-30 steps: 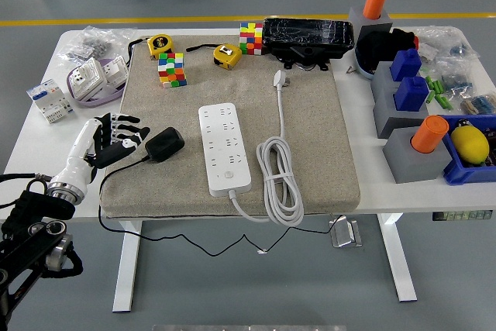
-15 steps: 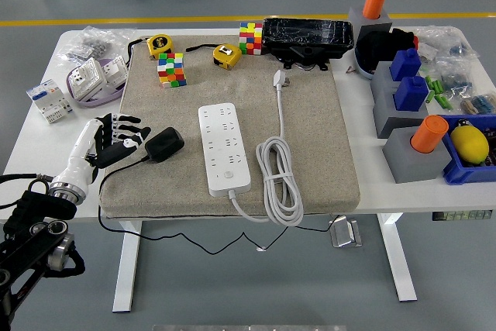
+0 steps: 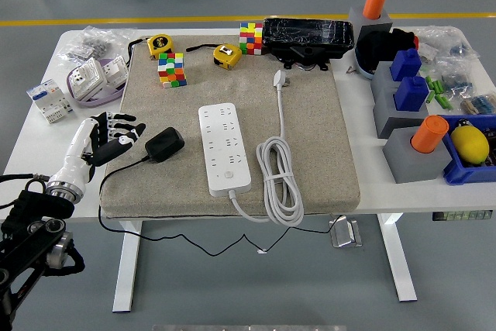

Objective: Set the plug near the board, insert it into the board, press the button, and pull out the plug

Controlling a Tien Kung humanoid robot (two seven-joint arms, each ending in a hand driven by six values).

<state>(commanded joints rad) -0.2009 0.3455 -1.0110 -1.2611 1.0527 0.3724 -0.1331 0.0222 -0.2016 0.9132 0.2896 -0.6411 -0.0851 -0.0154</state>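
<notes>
Now that the left hand (image 3: 108,139) has slid slightly leftward, fingers spread and empty, black plug (image 3: 164,144) lies free just right of it; grasp not started. White board (image 3: 224,147) waits farther right, mid-tabletop (image 3: 353,137).

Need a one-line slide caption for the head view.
Left hand open beside the black plug adapter, which lies left of the white power strip on the mat.

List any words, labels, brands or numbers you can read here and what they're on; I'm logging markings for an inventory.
No text can be read in this view.
Power strip: no print can be made out.
Yellow tape measures: face labels too small to read.
White boxes at the table's left edge: markings blurred.
Black adapter plug: no print visible.
</notes>
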